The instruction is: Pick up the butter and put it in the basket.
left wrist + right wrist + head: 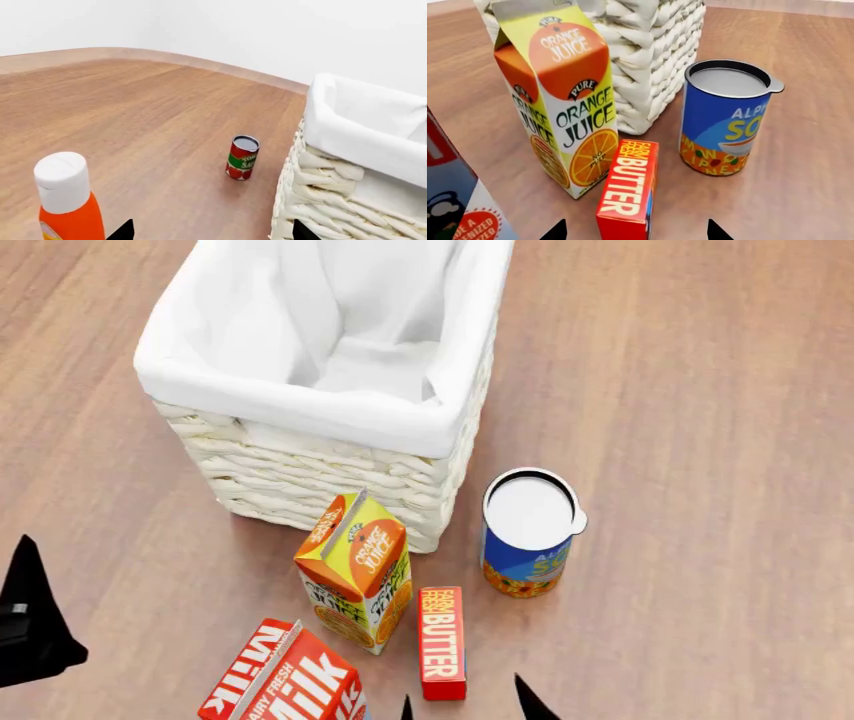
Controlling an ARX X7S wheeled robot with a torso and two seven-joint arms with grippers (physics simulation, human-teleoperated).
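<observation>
Approaching the butter [627,192], which lies flat on the table just beside the orange juice carton [557,95] and in front of the basket [334,465], the right gripper [635,231] has jaws wide and empty either side of the box, needing descent then closure; left gripper's [212,231] jaws spread, idle.

The butter [442,641], a slim red-orange box with white lettering, lies flat on the wooden worktop [694,390]. The basket [334,480], cream wicker with a white cloth liner, stands upright nearby, apart from it.
</observation>
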